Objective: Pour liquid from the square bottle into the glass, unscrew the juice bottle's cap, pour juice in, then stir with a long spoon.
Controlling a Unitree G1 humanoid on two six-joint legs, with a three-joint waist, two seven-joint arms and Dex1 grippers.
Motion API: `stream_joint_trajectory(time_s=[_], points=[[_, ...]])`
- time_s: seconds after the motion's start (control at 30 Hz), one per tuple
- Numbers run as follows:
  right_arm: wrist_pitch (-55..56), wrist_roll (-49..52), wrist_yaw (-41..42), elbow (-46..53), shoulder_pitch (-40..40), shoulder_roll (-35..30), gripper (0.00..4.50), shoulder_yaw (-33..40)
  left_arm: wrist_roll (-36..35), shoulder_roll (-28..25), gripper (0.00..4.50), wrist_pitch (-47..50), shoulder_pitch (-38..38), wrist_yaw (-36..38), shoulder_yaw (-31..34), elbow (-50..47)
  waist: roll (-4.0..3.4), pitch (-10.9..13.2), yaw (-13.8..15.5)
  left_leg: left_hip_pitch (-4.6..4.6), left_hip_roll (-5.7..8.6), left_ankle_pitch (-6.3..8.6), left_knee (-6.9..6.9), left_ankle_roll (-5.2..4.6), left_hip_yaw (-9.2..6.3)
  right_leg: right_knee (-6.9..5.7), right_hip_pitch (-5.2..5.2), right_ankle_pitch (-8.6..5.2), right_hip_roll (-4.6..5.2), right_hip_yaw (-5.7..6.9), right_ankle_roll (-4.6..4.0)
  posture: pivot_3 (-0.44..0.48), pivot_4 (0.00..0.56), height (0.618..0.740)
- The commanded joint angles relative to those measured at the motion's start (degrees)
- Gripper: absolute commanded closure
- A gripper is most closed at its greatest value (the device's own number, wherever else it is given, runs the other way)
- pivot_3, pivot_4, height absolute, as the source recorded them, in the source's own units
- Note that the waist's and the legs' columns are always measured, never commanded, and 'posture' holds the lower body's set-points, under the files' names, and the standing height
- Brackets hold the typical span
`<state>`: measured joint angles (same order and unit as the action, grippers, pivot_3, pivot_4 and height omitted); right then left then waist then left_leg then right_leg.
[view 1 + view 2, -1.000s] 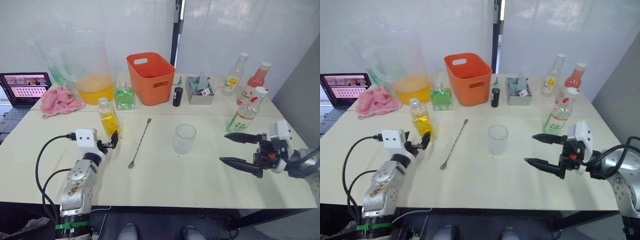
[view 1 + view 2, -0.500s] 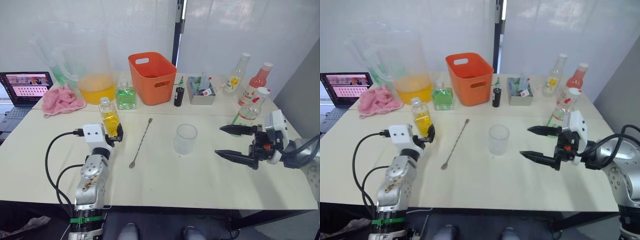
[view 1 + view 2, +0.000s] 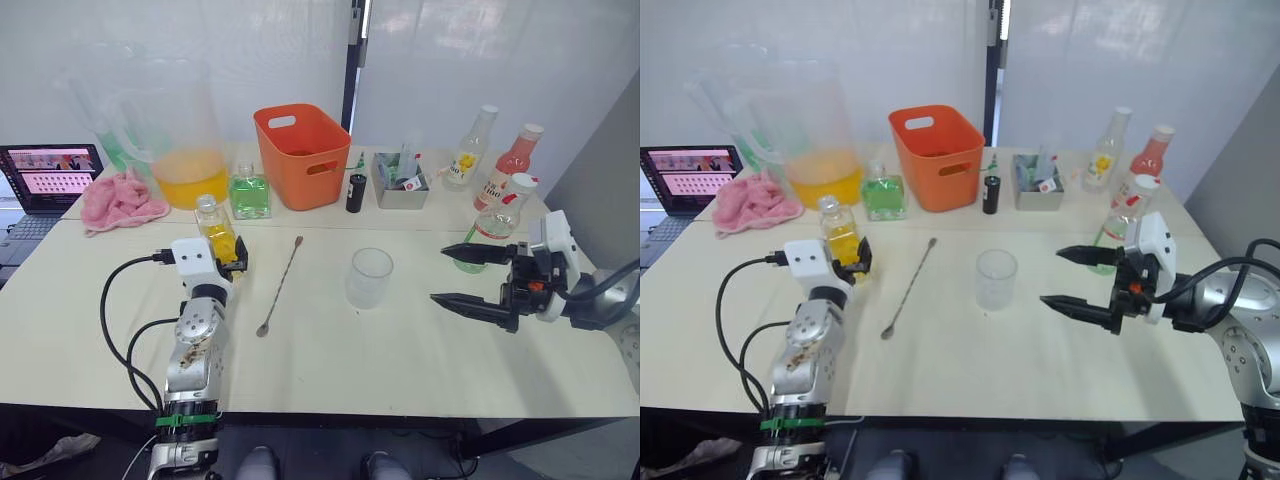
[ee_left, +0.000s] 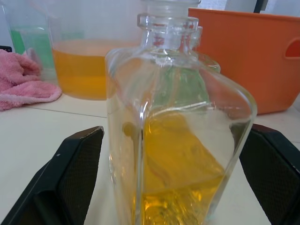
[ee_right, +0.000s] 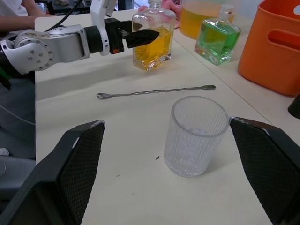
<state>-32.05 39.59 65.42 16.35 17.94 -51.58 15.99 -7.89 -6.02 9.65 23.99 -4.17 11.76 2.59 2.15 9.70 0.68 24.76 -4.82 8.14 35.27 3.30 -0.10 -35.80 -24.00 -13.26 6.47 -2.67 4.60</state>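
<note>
L claw apart w/ square bottle between fingers; R claw apart near glass. No legible labels.

The setting is a robotics test lab laid out as a drinks station. Evidence: a plain white counter against bare white wall panels; an open laptop at the counter's far-left edge; loose black cables running along the robot arm; staged props including a large pitcher, an orange basket and assorted bottles.
</note>
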Motion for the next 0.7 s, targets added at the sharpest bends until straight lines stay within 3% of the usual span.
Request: stream_joint_trajectory(time_s=[0.03,0.3,0.5,0.7], points=[[-1.02,2.84,-1.74,1.82,3.77,0.46,0.01,0.65,1.45,-0.36,0.0,-1.46,3.07,-2.14,0.5,1.39,0.0,0.0,-0.12,0.0,0.0,0.0,0.0,0.0,0.0,0.0,-0.01,0.01,0.0,0.0,0.01,0.0,0.15,0.738],[-0.07,2.92,-1.38,1.53,3.22,0.0,0.01,1.01,3.03,-0.8,0.0,-2.65,6.56,-4.16,0.51,7.27,0.0,0.0,0.0,0.13,0.0,-0.01,-0.04,-0.01,-0.01,0.04,-0.1,0.05,-0.01,0.0,0.09,0.0,0.15,0.738],[1.49,2.31,-0.24,0.59,1.54,-0.01,0.0,1.65,3.54,-1.11,1.66,-4.09,7.07,-4.16,0.25,8.14,0.0,0.0,0.04,0.13,0.0,-0.01,-0.04,-0.01,-0.02,0.03,-0.1,0.06,-0.02,0.0,0.1,0.0,0.15,0.738],[2.74,1.99,0.59,-0.21,0.63,0.08,0.0,1.5,3.34,-2.37,1.67,-4.74,3.79,-0.32,-1.09,2.5,0.0,0.0,-0.15,0.18,0.0,-0.01,-0.03,-0.01,-0.02,0.05,-0.14,0.07,-0.02,0.0,0.11,0.0,0.15,0.738]])
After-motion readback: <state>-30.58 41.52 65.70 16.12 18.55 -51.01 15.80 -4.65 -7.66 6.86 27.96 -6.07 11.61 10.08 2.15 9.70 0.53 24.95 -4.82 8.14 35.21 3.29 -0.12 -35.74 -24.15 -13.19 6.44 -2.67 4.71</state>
